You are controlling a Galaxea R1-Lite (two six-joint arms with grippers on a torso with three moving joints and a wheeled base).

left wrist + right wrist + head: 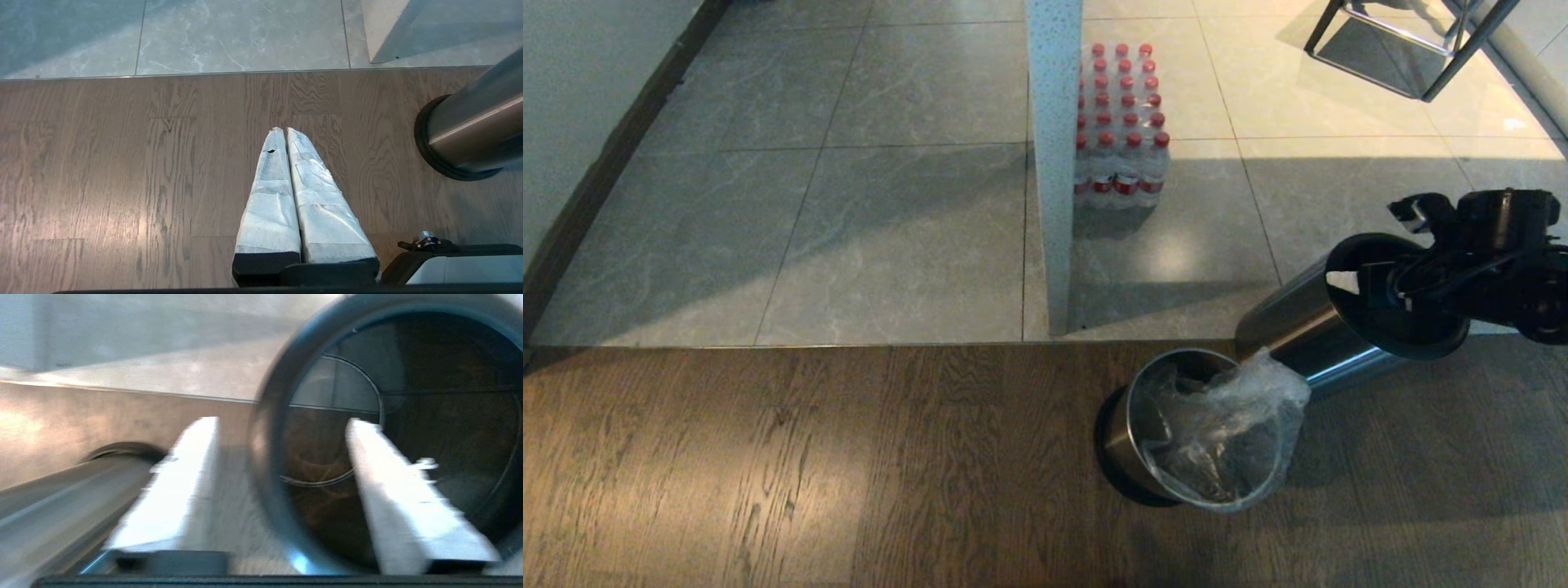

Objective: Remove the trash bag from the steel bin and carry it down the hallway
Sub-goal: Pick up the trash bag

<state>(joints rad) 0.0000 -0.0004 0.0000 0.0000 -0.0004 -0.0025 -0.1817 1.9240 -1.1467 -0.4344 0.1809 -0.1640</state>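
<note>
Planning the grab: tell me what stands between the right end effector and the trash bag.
The upright steel cylinder does: the right end effector has its open fingers astride the cylinder's black ring, and its body stands beside the trash bag. The bag's top is uncovered.

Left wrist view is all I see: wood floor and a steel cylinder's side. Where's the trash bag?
Observer: The trash bag sits in that steel bin, its edge draped over the rim.
Operator: And the right gripper?
Observer: The right gripper is open, fingers straddling the black ring of a second, upright steel cylinder.
Operator: Anything beyond?
Observer: A pack of red-capped bottles stands on the tiles beside a white post.
</note>
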